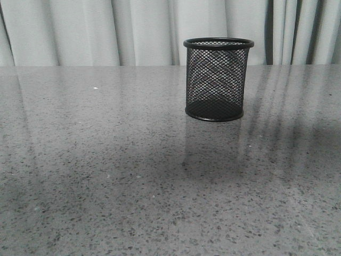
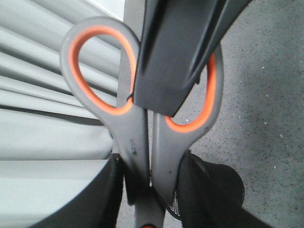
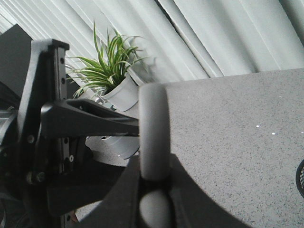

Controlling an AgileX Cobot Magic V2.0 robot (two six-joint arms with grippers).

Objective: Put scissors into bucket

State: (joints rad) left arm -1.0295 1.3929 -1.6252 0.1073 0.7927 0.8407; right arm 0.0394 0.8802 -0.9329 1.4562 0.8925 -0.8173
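Observation:
The bucket (image 1: 218, 80), a black wire-mesh cup, stands upright on the table right of centre; neither gripper shows in the front view. In the left wrist view my left gripper (image 2: 149, 190) is opening on the scissors (image 2: 133, 142), letting go of the grey shanks just below the orange-lined handle loops. The bucket (image 2: 223, 183) lies below and behind those fingers. A black finger of the right gripper (image 2: 171, 61) covers one handle loop. In the right wrist view my right gripper (image 3: 154, 190) is shut on the edge-on grey scissors handle (image 3: 154, 128). The blades are hidden.
The speckled grey table (image 1: 106, 176) stretches wide in front of the bucket. Pale curtains (image 1: 80, 32) hang behind it. A potted green plant (image 3: 111, 76) stands past the left arm's black frame (image 3: 42, 123). The bucket's rim (image 3: 301, 178) shows at that view's edge.

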